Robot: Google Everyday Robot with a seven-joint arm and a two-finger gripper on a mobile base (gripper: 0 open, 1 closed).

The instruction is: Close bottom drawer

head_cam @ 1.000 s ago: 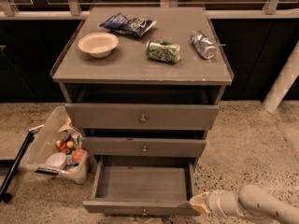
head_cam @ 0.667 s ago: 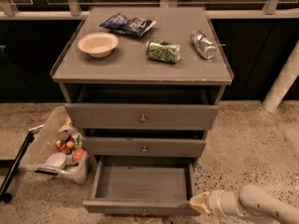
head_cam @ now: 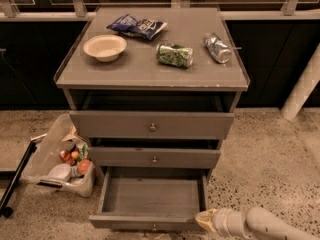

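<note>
– Drawer first: where is the bottom drawer (head_cam: 150, 198) sitting?
– It is standing pulled well out of the cabinet (head_cam: 150, 74), lowest of three, its shallow box lying open to view and its small round knob (head_cam: 154, 227) showing on the slim front at the lower edge of the view.
– And the gripper (head_cam: 206, 220)?
– It is hovering at the drawer's front right corner, its pale tip just beside or touching the front panel; I cannot tell which. The arm (head_cam: 260, 225) is reaching in from the lower right. The gripper is closed.
– What is lying on top?
– A cream bowl (head_cam: 104, 47) is sitting at the left, a blue snack bag (head_cam: 137, 26) behind it, a green can (head_cam: 174, 54) lying on its side in the middle, and a silver can (head_cam: 217, 47) lying to the right.
– Anything on the floor?
– A clear bin (head_cam: 47, 156) holding fruit is resting just left of the cabinet.
</note>
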